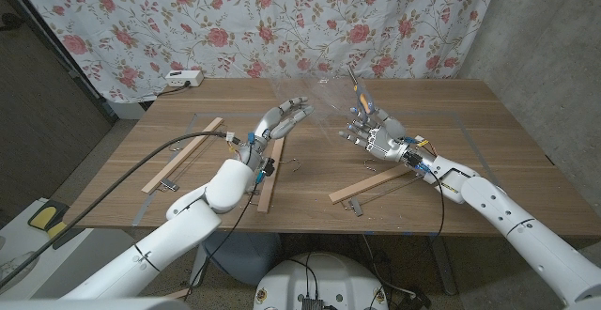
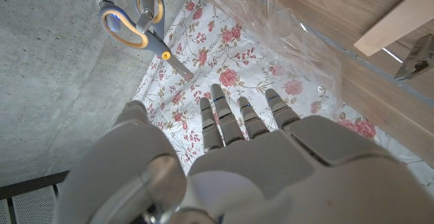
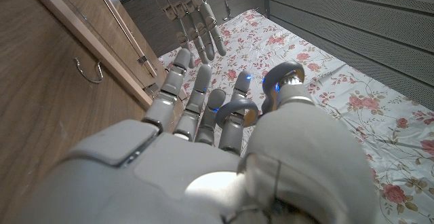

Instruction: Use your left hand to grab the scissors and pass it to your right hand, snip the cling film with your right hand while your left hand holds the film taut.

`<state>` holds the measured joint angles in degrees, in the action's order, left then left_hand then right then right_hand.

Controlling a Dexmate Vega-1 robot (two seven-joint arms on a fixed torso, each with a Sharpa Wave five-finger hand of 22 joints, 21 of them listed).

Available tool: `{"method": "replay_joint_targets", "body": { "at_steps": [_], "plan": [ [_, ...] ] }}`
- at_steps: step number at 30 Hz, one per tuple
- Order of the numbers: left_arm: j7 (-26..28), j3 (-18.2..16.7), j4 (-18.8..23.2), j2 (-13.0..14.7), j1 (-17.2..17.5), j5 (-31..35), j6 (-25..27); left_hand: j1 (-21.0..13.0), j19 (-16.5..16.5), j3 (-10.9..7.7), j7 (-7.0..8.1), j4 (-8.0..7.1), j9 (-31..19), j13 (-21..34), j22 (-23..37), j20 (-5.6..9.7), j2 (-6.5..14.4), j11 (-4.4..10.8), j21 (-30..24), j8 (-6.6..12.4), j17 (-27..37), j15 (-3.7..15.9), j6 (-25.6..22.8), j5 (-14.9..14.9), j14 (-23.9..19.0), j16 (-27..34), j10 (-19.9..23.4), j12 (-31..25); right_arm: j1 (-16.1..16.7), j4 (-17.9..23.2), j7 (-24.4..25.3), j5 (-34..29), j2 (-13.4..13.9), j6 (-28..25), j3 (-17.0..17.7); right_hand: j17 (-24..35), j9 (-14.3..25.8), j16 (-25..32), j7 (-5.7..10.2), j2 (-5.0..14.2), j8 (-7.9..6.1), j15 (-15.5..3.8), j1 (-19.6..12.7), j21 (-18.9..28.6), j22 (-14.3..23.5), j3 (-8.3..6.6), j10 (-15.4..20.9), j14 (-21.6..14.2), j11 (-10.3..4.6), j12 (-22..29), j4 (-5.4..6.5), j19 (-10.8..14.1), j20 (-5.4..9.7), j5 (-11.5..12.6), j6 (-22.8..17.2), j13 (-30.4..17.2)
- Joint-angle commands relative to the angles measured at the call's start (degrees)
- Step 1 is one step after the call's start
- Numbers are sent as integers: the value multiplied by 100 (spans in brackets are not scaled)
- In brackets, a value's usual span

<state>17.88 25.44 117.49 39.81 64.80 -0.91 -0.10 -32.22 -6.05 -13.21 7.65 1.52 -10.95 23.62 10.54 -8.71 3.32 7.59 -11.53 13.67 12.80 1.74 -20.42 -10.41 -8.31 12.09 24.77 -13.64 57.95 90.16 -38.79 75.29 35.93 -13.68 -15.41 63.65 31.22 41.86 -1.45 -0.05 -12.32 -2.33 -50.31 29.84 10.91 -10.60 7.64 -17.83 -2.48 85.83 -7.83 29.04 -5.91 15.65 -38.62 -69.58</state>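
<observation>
Here the right robot hand [image 1: 373, 131] is raised above the tabletop [image 1: 319, 174], fingers curled through the grey-and-orange handles of the scissors [image 1: 359, 97], whose blades point up and away toward the floral curtain [image 1: 282, 23]. In the right wrist view the same robot hand [image 3: 224, 115] has one handle loop [image 3: 283, 81] round a finger, so the scissors are held. In the left wrist view the scissors [image 2: 139, 27] hang in the air beyond the left fingers, blades closed together.

Opposite, the left robot hand [image 1: 280, 119] is lifted with its fingers spread toward the right one, the two near each other but apart. In its own wrist view the fingers [image 2: 230, 119] are extended and apart; whether they touch the film cannot be told. The film [image 1: 315, 99], a clear, faintly glinting sheet, stretches in the air between the two hands; in the left wrist view it [image 2: 298, 30] lies just beside the fingertips.

On the tabletop are wooden strips: one [image 1: 183, 155] at the left, one [image 1: 272, 174] under the left arm, one [image 1: 371, 186] below the right wrist. A white power strip [image 1: 183, 78] sits at the far left edge.
</observation>
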Motion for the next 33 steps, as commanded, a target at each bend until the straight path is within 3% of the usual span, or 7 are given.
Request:
{"method": "replay_joint_targets", "body": {
  "at_steps": [1, 9, 16, 27, 33],
  "plan": [
    [-310, 152, -273, -22, -524, 99, -258, -42, 2, -78, -43, 29, -4, -14, 29, -44, 125, 60, -54, 67, 1, 21, -211, -28, -31, 23, -48, -4, 6, -109, -150, -1, -90, 91, 17, -22, 35, 67, -88, 41, -75, -280, -94, 3, 13, -31, 114, -83, -52, 32, -45, 74, 55, -51, 6, 16],
    [-522, 280, -561, -118, -880, 142, -436, -59, 2, -132, -58, 37, -4, -41, 29, -41, 219, 31, -55, 52, 0, 26, -253, -28, -17, 19, -160, 45, 86, -64, -227, 0, -113, 179, 58, -64, 68, 118, -37, 105, -118, -356, -213, -10, 13, -70, 177, -132, -134, 60, -78, 96, 109, -109, -73, 19],
    [-686, 322, -745, -213, -1031, -26, -546, -38, 13, -152, -73, 45, -4, -73, 29, -31, 255, -126, -51, 24, -2, 29, -287, -14, 21, 0, -342, 110, 113, 23, -335, -64, -76, 244, 48, -88, 86, 154, -12, 123, -134, -373, -272, -18, 14, -77, 233, -147, -142, 62, -90, 111, 132, -147, -105, 45],
    [-941, 393, -884, -302, -1167, -314, -656, 58, 8, -123, -165, 59, -3, -132, 28, -31, 212, -338, -54, -198, -10, 0, 129, 13, -54, 16, -309, 83, 89, 87, -656, -176, -12, 311, -60, -139, 118, 205, 22, 138, -176, -422, -306, -29, 17, -68, 306, -201, -183, 107, -81, 131, 129, -201, -197, 8],
    [-1058, 418, -951, -332, -1221, -468, -717, 79, -6, -120, -194, 66, -4, -152, 28, -62, 205, -296, -59, -230, -15, -11, 204, 14, -99, 28, -280, 71, 68, 120, -776, -250, 27, 304, -164, -176, 128, 196, 23, 141, -178, -423, -298, -36, 17, -62, 305, -204, -188, 102, -67, 136, 130, -225, -204, 15]
  ]
}}
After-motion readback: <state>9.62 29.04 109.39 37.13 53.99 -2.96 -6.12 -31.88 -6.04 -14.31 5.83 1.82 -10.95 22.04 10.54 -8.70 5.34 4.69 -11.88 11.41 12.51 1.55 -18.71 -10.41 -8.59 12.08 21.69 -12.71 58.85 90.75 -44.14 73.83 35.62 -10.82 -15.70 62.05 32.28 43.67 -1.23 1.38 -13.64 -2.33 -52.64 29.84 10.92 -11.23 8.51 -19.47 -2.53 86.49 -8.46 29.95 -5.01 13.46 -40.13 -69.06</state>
